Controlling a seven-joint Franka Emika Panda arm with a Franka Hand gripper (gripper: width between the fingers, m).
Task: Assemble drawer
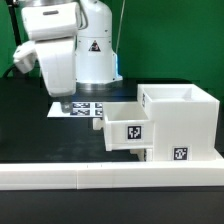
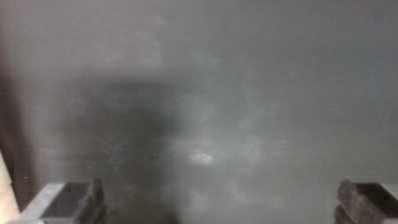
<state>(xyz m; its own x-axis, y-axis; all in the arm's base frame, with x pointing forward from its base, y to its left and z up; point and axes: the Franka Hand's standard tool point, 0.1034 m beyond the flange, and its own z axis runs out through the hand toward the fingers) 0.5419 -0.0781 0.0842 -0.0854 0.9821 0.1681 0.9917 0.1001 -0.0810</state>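
The white drawer casing (image 1: 185, 120) stands at the exterior view's right, a black-and-white tag low on its front. One small box tray (image 1: 130, 125) with a tag on its face sticks out of the casing's left side, partly pushed in. A second tray shows below the first, nearly shut. My gripper (image 1: 62, 102) hangs to the left of the tray, apart from it, over the black table. In the wrist view my gripper (image 2: 217, 205) is open and empty, with both fingertips (image 2: 63, 203) wide apart over bare dark table.
The marker board (image 1: 88, 108) lies flat on the table just right of my gripper, behind the tray. A low white rail (image 1: 90, 177) edges the table's front. The robot's white base (image 1: 95, 50) stands at the back.
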